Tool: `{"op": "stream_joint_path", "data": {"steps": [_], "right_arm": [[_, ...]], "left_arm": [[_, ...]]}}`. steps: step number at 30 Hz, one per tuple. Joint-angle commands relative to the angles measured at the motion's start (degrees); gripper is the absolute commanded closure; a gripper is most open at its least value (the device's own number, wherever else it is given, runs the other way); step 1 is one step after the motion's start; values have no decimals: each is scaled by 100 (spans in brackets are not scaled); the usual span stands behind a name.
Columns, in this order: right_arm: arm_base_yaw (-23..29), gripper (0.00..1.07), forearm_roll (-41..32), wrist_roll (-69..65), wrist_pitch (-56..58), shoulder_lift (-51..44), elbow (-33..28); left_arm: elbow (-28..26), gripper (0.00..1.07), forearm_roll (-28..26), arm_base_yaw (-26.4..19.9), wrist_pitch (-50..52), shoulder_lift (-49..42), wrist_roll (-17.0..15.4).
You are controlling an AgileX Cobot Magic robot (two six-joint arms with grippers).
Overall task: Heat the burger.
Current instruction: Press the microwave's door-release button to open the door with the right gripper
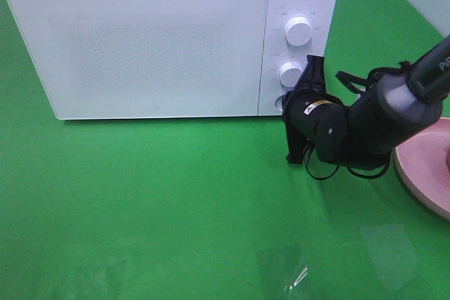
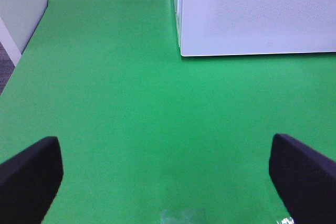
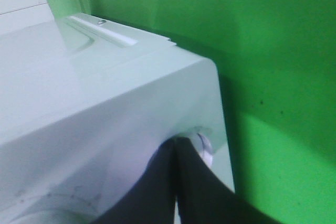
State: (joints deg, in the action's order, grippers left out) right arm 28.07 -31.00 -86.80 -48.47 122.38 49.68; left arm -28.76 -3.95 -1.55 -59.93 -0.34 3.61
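Burger: you're not seeing it for sure in any view. The pink plate [image 1: 422,166] is sitting at the right edge, cut off. A brownish sliver [image 1: 447,151] at the frame edge may be the bun, can't tell.

Handling, as a guess: you're dealing w/ a light, soft, stacked thing w/ a glossy bun, so it's likely slipping or shearing under a hard pinch. Grip low across both bun halves w/ a gentle squeeze, or carry it by the plate.

Right gripper [image 3: 177,153]: fingers together, holding nothing, tip pressing at the round button [image 3: 205,148] low on the microwave [image 1: 155,40] panel. Contact is looking likely, not certain.

Left gripper [image 2: 168,182]: fingers wide apart, empty, hovering over green table [image 2: 131,103], out of the high view.

Door [image 1: 140,40] is showing shut, so the inside is hidden. The right arm is blocking the button in the high view.
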Motion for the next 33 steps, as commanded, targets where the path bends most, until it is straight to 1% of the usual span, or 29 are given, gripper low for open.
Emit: {"op": "stream_joint_path", "data": {"steps": [1,3,7,28,33], "right_arm": [[-275,107,-407,115,-2097,-6,458],[-275,107,-407,212,-2395,109,716],[-275,107,-424,286,-2538,120,854],[-275,107,-504,286,-2481,115,854],[-275,107,-510,281,-2286,97,848]], "left_arm": [[11,7,-17,34,40,-109,-29],[11,7,-17,34,40,-109,-29],[11,7,-17,34,40,-109,-29],[11,7,-17,34,40,-109,-29],[11,7,-17,34,40,-109,-29]]}}
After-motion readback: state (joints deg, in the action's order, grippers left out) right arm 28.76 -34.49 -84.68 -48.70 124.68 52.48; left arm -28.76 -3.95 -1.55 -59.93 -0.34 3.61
